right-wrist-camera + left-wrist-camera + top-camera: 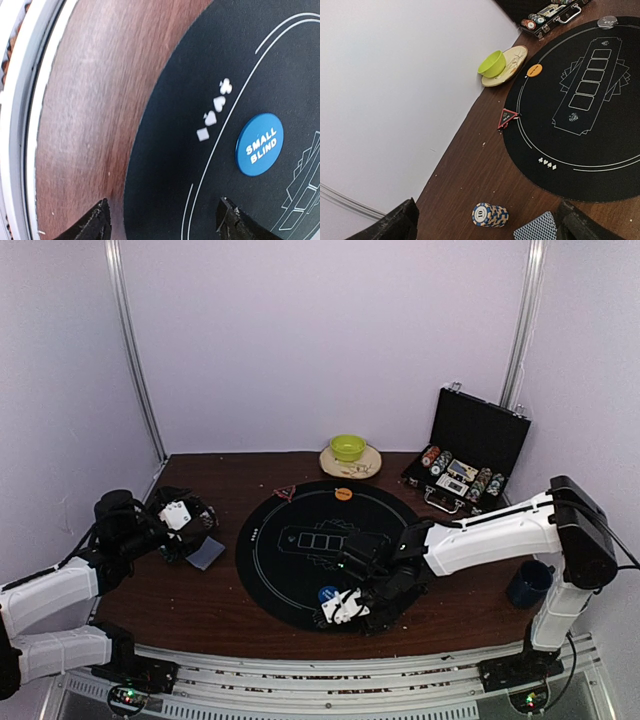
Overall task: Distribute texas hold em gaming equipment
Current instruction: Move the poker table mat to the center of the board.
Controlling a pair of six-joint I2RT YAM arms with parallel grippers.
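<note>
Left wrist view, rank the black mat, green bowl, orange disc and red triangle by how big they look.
1. black mat
2. green bowl
3. red triangle and orange disc: close in size, and the triangle sits nearer the camera, so unranked.

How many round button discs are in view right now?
3: blue disc at the near edge of the mat; orange disc at its far edge near the green bowl; clear disc at the edge toward the chip case. The right arm may hide more.

The brown wooden table [200, 612] bears a round black poker mat [268, 540] mid-surface, a plate [368, 469] at the far edge, an open chip case [482, 430] in the far right corner, a dark blue mug [528, 583] by the right edge, and cards [206, 554] and a chip stack [490, 215] near the left edge.
</note>
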